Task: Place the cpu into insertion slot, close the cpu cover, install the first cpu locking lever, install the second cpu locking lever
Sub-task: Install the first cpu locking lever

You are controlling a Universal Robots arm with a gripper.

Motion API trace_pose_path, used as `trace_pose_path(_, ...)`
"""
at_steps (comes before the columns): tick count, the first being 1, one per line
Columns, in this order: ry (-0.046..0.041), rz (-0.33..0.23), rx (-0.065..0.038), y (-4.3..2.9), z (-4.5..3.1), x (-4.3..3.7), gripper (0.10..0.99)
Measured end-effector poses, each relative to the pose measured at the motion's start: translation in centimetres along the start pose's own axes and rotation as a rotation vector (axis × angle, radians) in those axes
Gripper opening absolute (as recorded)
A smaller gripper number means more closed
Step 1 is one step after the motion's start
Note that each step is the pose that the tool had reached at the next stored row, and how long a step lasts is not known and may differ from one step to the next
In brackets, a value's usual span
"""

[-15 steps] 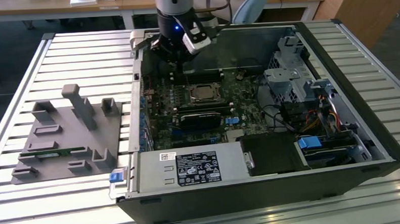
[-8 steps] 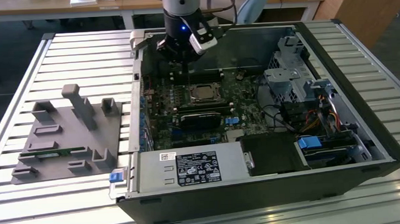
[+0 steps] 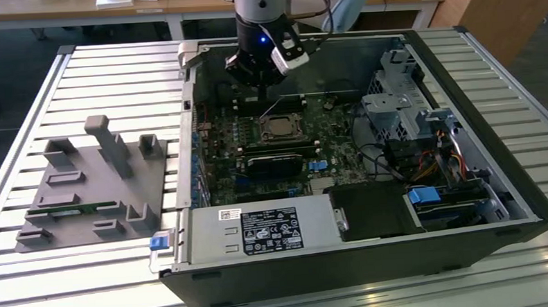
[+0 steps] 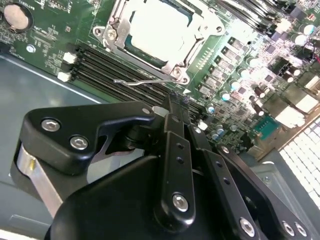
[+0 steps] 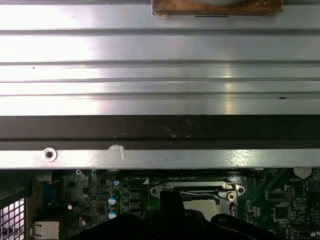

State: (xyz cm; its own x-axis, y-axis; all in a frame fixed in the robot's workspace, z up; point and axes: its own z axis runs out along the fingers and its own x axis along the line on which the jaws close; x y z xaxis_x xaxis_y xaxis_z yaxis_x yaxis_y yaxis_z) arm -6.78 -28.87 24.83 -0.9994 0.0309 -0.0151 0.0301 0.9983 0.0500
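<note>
The grey holder block [image 3: 95, 185] sits on the slatted metal table [image 3: 41, 101], just off the open computer case [image 3: 367, 163] on the exterior view's left. Inside the case the green motherboard [image 3: 256, 175] lies flat, and near its middle is the insertion slot [image 3: 280, 129], with the cpu [image 3: 280, 130] lying in it, pale metal top showing. In the second wrist view the cpu [image 4: 157, 27] shines bright inside the silver cpu cover [image 4: 200, 25], which lies down flat around it. A thin wire locking lever [image 4: 142, 82] stands just beside the socket, over the long black memory slots [image 4: 120, 70]. The gripper [image 3: 264, 91] hangs just behind the socket, at its far edge; in the second wrist view its fingers [image 4: 172, 117] are pressed together, clenched, with nothing I can make out between them, the tips just beside that wire lever.
</note>
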Motion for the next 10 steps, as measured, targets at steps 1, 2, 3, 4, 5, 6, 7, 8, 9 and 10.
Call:
trace_pose_path(1, 0.0002, 0.000, 0.000, 0.00, 0.00, 0.00, 0.106)
trace_pose_path(2, 0.0000, 0.000, 0.000, 0.00, 0.03, 0.00, 0.106)
trace_pose_path(3, -0.0002, 0.000, 0.000, 0.00, 0.09, -0.01, 0.106)
trace_pose_path(4, -0.0001, 0.000, -0.001, 0.00, 0.15, -0.03, 0.106)
trace_pose_path(5, 0.0002, 0.000, -0.005, -0.01, 0.19, -0.13, 0.106)
trace_pose_path(6, 0.0005, 0.000, -0.011, -0.01, 0.25, -0.20, 0.106)
trace_pose_path(7, 0.0004, 0.000, -0.017, 0.00, 0.36, -0.36, 0.106)
trace_pose_path(8, 0.0003, 0.000, -0.018, 0.00, 0.46, -0.49, 0.106)
trace_pose_path(9, 0.0005, 0.000, -0.017, -0.01, 0.53, -0.58, 0.106)
trace_pose_path(10, 0.0005, 0.000, -0.017, -0.01, 0.61, -0.70, 0.106)
